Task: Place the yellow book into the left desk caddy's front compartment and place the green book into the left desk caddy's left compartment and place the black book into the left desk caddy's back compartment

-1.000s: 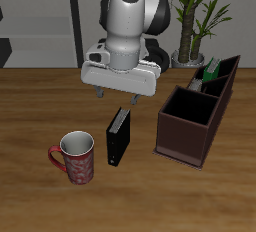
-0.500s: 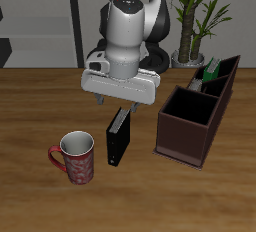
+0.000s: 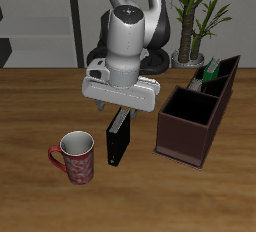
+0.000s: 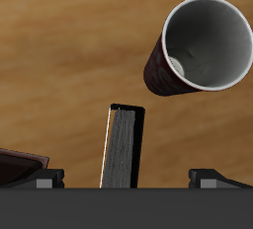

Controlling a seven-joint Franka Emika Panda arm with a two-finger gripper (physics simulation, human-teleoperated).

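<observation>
The black book [image 3: 117, 141] stands upright on the table between the mug and the desk caddy [image 3: 195, 116]; it also shows in the wrist view [image 4: 123, 149]. My gripper [image 3: 119, 108] is open and empty, right above the book, with one finger on each side of its top edge. The fingertips [image 4: 212, 177] show wide apart in the wrist view. The green book [image 3: 212, 72] stands in the caddy's far end. The yellow book does not show clearly in any view.
A red patterned mug [image 3: 76, 156] stands beside the black book, nearer the table's front edge; it also shows in the wrist view [image 4: 203, 45]. A potted plant [image 3: 195, 11] stands behind the caddy. A corner of the caddy [image 4: 20, 164] shows in the wrist view.
My gripper has come down toward the black book and shifted slightly forward. The book, mug and caddy have not moved.
</observation>
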